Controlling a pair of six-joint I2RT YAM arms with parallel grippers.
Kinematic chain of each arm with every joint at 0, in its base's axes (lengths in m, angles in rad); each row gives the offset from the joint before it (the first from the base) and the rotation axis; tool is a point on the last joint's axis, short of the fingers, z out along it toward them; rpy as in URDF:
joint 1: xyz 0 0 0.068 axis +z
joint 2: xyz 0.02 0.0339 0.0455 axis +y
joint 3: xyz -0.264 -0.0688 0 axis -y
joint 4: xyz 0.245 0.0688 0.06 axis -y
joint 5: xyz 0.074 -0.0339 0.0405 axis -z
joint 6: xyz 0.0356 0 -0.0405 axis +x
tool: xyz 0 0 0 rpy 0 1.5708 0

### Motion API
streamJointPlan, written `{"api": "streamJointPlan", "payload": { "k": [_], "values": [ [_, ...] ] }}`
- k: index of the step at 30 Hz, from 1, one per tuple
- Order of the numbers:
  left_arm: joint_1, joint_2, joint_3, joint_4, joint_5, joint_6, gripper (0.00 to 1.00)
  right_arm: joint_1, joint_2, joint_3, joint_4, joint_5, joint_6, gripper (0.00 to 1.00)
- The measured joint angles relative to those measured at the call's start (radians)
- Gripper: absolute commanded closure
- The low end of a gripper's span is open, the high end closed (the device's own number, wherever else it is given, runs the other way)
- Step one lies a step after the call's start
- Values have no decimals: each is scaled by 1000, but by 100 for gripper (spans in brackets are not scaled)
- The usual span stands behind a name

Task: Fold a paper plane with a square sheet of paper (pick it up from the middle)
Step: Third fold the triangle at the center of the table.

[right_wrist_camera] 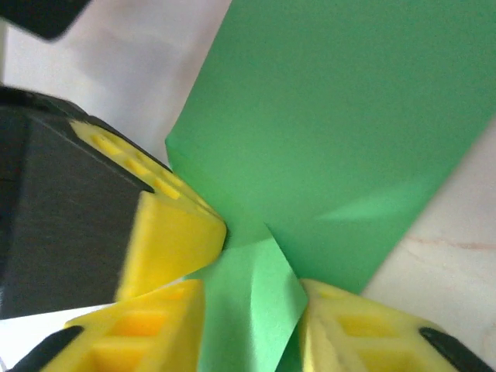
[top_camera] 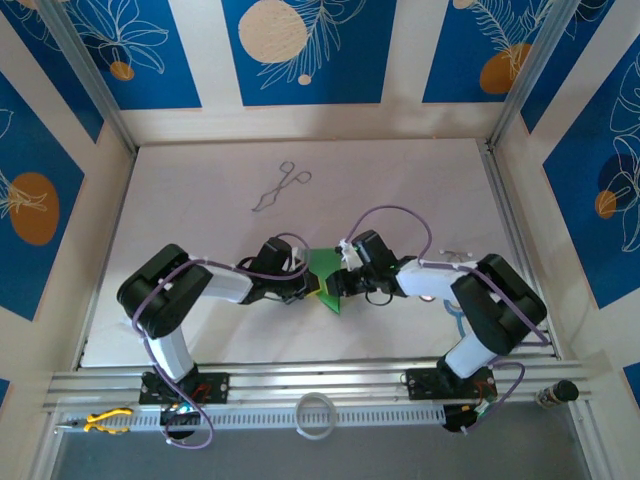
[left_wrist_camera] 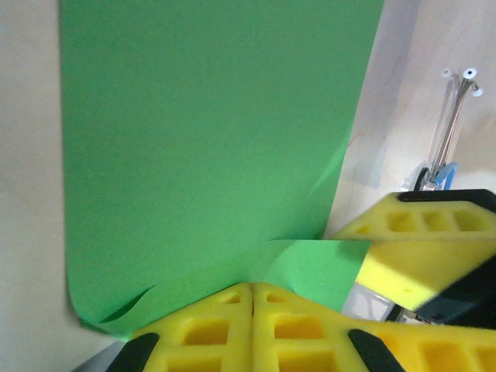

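Observation:
The square sheet of paper is bright green and partly folded, lying mid-table between the two arms. In the left wrist view the paper spreads flat ahead, with a folded flap near the jaws. My left gripper is shut on the paper's near edge, its yellow fingers pressed together. It sits just left of the sheet in the top view. My right gripper meets it from the right. Its jaws stand apart, with a raised green flap between them. The left gripper's fingers pinch the paper right beside them.
Thin metal forceps lie on the white table toward the far left. A white ring and a yellow-handled tool rest on the near rail. Metal frame posts run along both sides.

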Motion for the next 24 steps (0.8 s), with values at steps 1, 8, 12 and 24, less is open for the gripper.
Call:
{"api": "streamJointPlan", "payload": {
  "k": [1, 8, 12, 24],
  "values": [
    [0, 0, 0, 0, 0, 0, 100, 0, -21, 0, -11, 7, 6, 57],
    [-1, 0, 0, 0, -2, 0, 100, 2, -101, 20, -121, -13, 121, 79],
    [-3, 0, 0, 0, -8, 0, 100, 19, -101, 18, -146, -55, 219, 89],
    [-5, 0, 0, 2, -11, 0, 100, 85, -31, 34, -144, -87, 320, 95]
  ]
}}
